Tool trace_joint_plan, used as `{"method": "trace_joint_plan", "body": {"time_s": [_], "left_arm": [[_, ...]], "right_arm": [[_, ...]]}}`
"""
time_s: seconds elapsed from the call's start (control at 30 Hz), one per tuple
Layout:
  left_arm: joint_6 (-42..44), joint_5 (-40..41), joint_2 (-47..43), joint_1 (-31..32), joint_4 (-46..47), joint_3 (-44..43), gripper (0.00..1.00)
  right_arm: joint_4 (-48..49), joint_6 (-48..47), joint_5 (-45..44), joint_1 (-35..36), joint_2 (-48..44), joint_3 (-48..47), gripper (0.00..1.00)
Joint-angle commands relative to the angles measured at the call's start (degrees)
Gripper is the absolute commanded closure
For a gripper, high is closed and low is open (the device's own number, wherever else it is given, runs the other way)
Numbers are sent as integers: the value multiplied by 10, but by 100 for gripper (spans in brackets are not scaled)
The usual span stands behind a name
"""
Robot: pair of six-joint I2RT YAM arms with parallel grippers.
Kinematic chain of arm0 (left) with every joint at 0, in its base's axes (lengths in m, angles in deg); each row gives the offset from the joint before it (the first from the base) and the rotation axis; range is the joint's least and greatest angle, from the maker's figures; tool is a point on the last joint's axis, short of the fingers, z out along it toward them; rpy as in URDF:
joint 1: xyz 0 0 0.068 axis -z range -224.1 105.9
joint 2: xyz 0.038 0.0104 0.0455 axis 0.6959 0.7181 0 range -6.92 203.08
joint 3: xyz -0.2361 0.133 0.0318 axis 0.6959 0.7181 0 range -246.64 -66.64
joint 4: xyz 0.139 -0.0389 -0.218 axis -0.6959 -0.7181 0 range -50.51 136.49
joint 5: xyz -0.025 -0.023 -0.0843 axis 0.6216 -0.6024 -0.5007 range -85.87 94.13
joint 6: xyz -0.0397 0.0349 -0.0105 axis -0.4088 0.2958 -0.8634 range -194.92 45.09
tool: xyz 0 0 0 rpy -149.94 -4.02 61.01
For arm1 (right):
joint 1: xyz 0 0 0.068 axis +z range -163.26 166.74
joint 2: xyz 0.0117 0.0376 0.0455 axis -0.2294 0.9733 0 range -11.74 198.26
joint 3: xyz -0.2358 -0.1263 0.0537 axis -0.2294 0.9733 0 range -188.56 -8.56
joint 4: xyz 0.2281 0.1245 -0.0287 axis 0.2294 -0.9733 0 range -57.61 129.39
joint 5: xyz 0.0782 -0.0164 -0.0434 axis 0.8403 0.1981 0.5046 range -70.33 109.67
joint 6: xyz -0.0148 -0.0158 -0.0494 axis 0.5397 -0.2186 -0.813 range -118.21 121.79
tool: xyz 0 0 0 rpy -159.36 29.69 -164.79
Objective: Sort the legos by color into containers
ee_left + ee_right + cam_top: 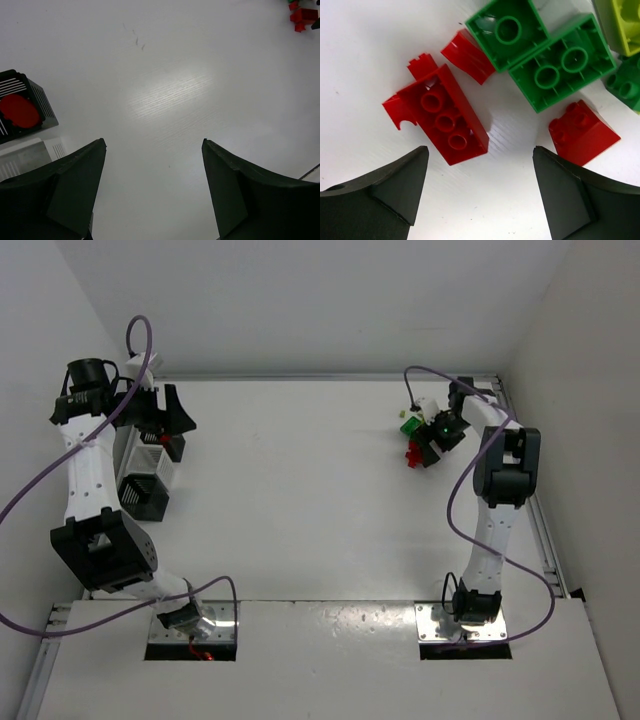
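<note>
Right wrist view has the right pincer spread wide and empty, hanging right over the legos on the counter. A long red brick lies closest to the gap between the jaws, and two green bricks touch each other further out. Top view puts that pile far right and the bins far left, where the left pincer hovers by them, also spread with nothing in it. Left wrist shows a black bin with something red inside. So I'd call this lining up a pick, probably the red brick. Next it should twist a bit (the brick lies diagonal to the jaws), drop down, straddle the brick without catching the little red bit beside it, pinch, then haul it over to that black bin.
</note>
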Motion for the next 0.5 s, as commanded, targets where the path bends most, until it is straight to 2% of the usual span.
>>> {"method": "trace_joint_plan", "body": {"time_s": [0.0,0.27,0.37,0.4,0.47], "left_arm": [[1,-22,6,0,1,-25,17],[1,-22,6,6,1,-31,15],[1,-22,11,6,1,-25,15],[1,-17,11,6,1,-25,15],[1,-17,11,6,1,-25,15]], "right_arm": [[-5,-13,23,14,17,-27,15],[-8,-13,41,19,34,-32,20],[-8,-13,35,29,34,-32,28],[-8,-13,35,29,41,-32,35],[-8,-19,30,29,46,-32,42]]}}
